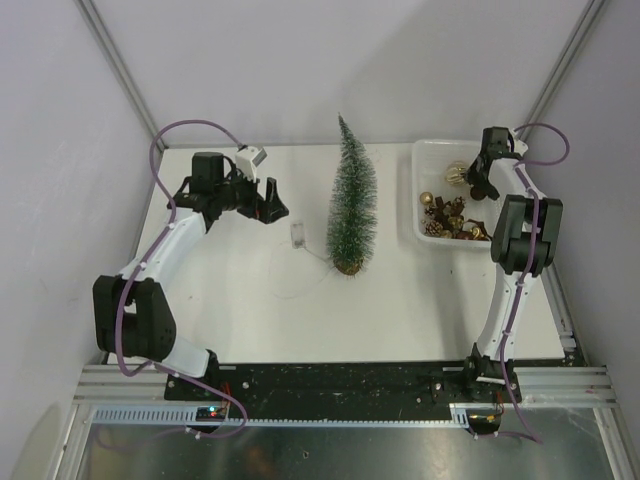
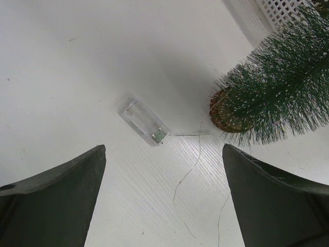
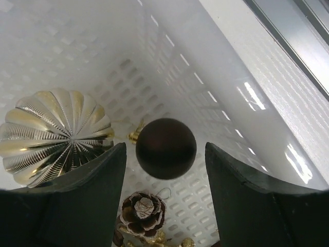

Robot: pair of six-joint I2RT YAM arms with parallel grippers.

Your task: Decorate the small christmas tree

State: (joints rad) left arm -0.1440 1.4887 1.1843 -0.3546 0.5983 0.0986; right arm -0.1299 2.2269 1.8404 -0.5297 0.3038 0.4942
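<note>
The small christmas tree (image 1: 352,205) stands upright mid-table on its tan disc base; it also shows in the left wrist view (image 2: 280,92). A clear battery box (image 1: 296,234) with a thin light wire (image 2: 187,172) lies left of the tree base. My left gripper (image 1: 268,207) is open and empty above the table, just left of the box (image 2: 144,122). My right gripper (image 1: 481,186) is open over the white basket (image 1: 428,160), its fingers either side of a dark brown ball ornament (image 3: 165,148) without touching it. A ribbed gold ball (image 3: 54,131) and a frosted pinecone (image 3: 143,212) lie beside it.
The basket holds several gold ornaments (image 1: 450,215) at the front and left. Grey walls enclose the table on three sides. The wire trails over the table in front of the tree base.
</note>
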